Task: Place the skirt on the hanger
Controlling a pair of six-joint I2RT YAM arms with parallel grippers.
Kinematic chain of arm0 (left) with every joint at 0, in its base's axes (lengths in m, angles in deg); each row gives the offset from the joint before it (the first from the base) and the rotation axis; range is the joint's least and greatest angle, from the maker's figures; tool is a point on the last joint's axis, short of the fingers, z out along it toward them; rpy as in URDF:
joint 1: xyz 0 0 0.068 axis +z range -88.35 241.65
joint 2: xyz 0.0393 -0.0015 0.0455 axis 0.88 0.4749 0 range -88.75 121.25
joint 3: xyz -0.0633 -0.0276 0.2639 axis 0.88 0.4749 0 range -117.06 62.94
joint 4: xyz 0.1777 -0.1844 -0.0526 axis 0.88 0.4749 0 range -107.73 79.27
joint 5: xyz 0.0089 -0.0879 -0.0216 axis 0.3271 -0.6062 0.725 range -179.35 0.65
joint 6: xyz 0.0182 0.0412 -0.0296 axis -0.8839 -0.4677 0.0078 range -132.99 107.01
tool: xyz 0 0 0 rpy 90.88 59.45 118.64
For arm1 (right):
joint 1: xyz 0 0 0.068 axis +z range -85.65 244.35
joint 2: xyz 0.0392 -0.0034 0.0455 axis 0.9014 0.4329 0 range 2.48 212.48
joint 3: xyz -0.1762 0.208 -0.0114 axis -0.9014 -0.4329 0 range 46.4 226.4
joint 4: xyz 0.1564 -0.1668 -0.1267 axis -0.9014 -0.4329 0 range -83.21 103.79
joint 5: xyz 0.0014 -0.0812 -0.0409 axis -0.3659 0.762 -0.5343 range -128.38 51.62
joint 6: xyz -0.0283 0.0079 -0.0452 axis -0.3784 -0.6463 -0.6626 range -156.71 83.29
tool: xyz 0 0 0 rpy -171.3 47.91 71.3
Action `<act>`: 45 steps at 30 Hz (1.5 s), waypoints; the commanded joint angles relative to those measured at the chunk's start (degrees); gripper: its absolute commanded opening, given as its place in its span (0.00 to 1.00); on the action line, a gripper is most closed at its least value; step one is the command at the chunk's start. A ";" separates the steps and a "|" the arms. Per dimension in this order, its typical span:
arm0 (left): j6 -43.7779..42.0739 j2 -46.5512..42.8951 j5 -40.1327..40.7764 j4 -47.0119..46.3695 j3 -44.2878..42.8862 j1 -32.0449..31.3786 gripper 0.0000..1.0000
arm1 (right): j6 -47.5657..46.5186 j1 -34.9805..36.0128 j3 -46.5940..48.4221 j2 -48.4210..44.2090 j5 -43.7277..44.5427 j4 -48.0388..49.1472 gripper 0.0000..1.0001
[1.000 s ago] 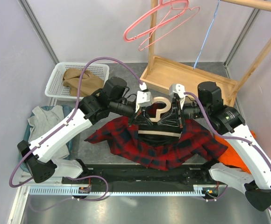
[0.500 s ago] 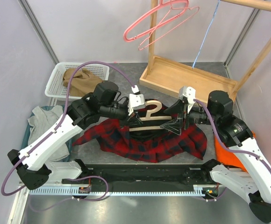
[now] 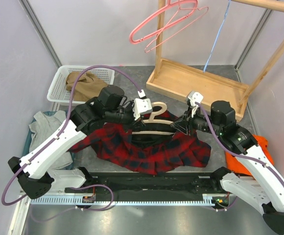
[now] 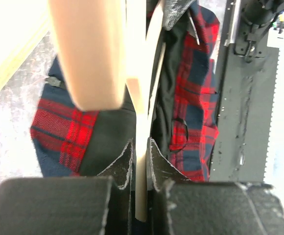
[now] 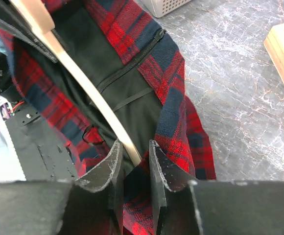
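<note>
Noted smooth matt wood on wooden hanger point(image 4: 90, 49); woven cloth on plaid garment point(image 5: 171, 88); soft tan cloth in basket point(image 3: 85, 84); white plastic basket point(image 3: 55, 87).

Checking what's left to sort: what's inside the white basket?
A bunched tan-brown cloth fills the right part of the white basket, and bare mesh floor shows on the left. Anything beneath the cloth is hidden.

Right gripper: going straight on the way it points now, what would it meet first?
The right gripper would meet the wooden hanger at once: its bar sits between the jaws. Just behind lies the red plaid garment, though depth there is unclear.
</note>
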 commanded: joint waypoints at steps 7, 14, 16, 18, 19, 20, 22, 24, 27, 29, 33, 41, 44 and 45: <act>-2.87 -0.02 -4.59 -1.68 -6.61 -0.10 0.02 | -0.01 -1.39 3.89 -2.44 0.99 0.81 0.77; -4.63 0.77 -13.47 -0.27 -7.84 -0.10 0.02 | -5.98 -1.39 7.60 0.54 -14.84 0.72 0.82; -5.07 0.86 -14.53 0.08 -7.93 -0.10 0.02 | -6.86 -1.30 7.60 1.07 -16.86 0.81 0.82; -5.16 0.95 -15.06 0.17 -7.93 -0.10 0.02 | -7.04 -1.30 7.51 1.95 -18.89 0.55 0.82; -5.25 0.77 -15.23 0.17 -7.93 -0.10 0.02 | -7.39 -1.30 7.25 2.13 -19.33 0.28 0.81; -5.33 0.77 -15.41 0.17 -7.93 -0.10 0.02 | -7.74 -1.30 7.33 2.65 -20.38 -1.02 0.81; -5.60 0.51 -15.41 0.26 -8.01 -0.10 0.02 | -9.14 -1.30 7.25 2.92 -21.79 -3.05 0.79; -5.86 0.42 -15.50 0.26 -7.93 -0.02 0.02 | -8.97 -1.30 6.72 2.66 -21.97 -4.55 0.75; -6.30 0.42 -14.97 0.61 -7.66 -0.10 0.02 | -7.57 -1.39 4.96 1.78 -20.92 -4.90 0.56; -6.39 0.68 -15.23 0.61 -7.22 -0.10 0.02 | -6.96 -1.30 3.73 1.26 -20.74 -4.91 0.43; -4.99 1.21 -13.49 -0.61 -6.87 -0.10 0.02 | -5.64 -1.39 3.20 0.99 -17.50 -4.55 0.00; 4.06 1.03 15.85 -8.35 -3.71 -0.10 0.93 | -1.95 -1.30 -0.13 -0.42 -5.55 -0.08 0.00; 6.09 1.65 26.58 -10.64 -3.01 -0.10 0.95 | 0.94 -1.30 -1.80 0.11 -0.99 1.86 0.00; 6.70 1.91 28.60 -11.07 -2.92 -0.10 0.95 | 1.74 -1.30 -2.68 0.20 1.04 2.21 0.00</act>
